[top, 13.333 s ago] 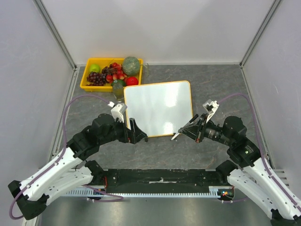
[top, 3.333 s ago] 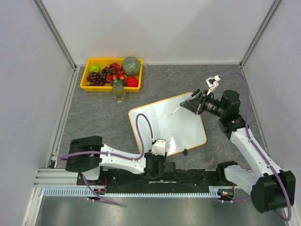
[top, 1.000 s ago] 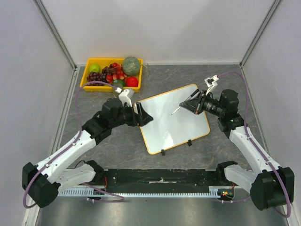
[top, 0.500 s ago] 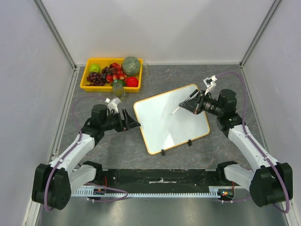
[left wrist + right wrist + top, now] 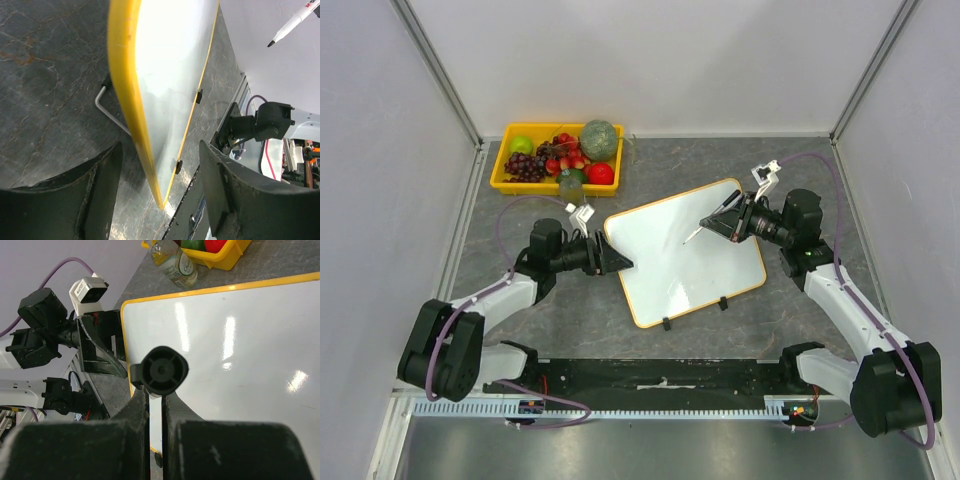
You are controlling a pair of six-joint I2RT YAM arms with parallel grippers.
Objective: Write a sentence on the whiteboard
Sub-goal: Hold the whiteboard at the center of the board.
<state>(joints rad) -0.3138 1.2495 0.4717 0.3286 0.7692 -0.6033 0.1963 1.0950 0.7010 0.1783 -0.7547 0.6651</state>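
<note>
Seen from above, the whiteboard lies angled at mid-table, with my left gripper at its left edge. Only my left wrist camera shows my fingers spread wide, the board's yellow edge between them. My right gripper pinches a marker, its tip over the board.
</note>
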